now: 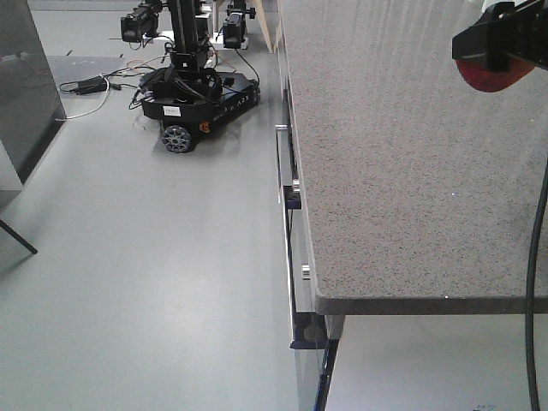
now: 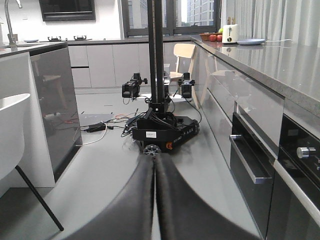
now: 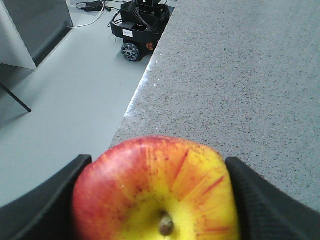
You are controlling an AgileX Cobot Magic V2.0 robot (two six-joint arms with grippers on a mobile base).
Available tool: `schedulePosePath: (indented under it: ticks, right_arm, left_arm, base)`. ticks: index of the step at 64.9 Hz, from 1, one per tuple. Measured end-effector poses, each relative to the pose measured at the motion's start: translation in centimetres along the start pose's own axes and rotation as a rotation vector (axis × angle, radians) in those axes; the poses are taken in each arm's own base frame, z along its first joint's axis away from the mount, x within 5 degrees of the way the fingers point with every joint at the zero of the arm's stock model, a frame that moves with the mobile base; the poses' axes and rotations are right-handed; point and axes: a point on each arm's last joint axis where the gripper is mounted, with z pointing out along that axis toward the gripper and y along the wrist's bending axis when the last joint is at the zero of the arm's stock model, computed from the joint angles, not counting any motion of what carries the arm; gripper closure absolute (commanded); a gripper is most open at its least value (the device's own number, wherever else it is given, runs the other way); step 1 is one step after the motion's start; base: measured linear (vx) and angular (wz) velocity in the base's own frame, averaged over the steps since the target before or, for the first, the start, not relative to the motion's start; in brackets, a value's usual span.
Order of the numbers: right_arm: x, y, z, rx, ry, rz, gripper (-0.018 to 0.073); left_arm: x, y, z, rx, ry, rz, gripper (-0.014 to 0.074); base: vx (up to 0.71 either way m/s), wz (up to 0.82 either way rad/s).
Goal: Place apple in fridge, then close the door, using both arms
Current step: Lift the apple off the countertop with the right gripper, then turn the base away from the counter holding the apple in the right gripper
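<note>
Right wrist view: the right gripper [image 3: 156,200] clamps the apple [image 3: 155,185] from both sides above the counter [image 3: 240,75] — carry it level with a steady squeeze. The left gripper [image 2: 154,195] is pressed closed and empty — no fridge in sight.

Bright, even, cool light fills all three views, with daylight from the windows [image 2: 200,12] and a pale sheen on the floor [image 1: 128,257]. The counter [image 3: 240,75] edge glints white; the close apple [image 3: 155,195] and left claw [image 2: 154,162] look soft, out of focus.
</note>
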Motion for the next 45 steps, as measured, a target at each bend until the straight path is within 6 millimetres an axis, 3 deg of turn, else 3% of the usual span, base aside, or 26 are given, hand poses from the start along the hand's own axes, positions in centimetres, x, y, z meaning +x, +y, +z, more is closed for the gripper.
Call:
schedulePosePath:
  ticks: [45]
  right_arm:
    - [0.05, 0.04, 0.0, -0.004, 0.006, 0.002, 0.0475]
  left_arm:
    - [0.0, 0.0, 0.0, 0.0, 0.0, 0.0, 0.0602]
  base:
    - [0.0, 0.0]
